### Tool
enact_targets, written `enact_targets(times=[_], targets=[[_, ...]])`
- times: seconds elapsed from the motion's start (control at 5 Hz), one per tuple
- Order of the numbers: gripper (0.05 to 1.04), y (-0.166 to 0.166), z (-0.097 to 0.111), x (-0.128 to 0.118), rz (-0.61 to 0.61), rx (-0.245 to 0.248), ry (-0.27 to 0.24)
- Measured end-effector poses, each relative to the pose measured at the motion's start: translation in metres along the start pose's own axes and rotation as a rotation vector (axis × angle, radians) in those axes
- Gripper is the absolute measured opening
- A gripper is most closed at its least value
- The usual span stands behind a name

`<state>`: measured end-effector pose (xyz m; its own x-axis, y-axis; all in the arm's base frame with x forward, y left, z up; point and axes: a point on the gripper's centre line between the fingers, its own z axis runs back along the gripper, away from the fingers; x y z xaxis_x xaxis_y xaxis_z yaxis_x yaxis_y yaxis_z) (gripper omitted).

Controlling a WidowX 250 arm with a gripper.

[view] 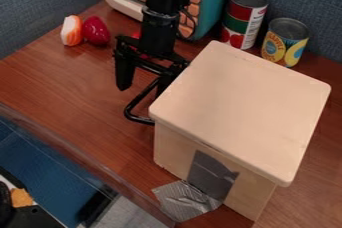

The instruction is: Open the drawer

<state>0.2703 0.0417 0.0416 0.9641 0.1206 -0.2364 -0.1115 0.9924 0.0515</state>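
My gripper [142,91] is open wide and has hold of nothing. It hangs by the left side of the picture's drawer box [244,107], next to the black handle [138,119], I think so I can pull it. I can't tell if they touch. The box sits on the table [73,92], and gray tape [212,174] sticks it down (maybe so it won't slide when I tug).
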Motion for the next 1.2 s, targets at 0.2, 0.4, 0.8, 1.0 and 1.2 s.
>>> enact_targets(times=[0.2,0.4,0.8,1.0,1.2], targets=[[0.999,0.0,-0.01,-0.002,0.003,-0.014,0.048],[0.946,0.006,-0.012,-0.002,0.015,-0.02,0.061],[0.36,0.011,-0.01,-0.005,0.014,-0.037,0.086],[0.162,0.016,-0.008,-0.007,0.022,-0.037,0.105],[0.108,0.029,-0.006,-0.009,0.048,-0.037,0.118]])
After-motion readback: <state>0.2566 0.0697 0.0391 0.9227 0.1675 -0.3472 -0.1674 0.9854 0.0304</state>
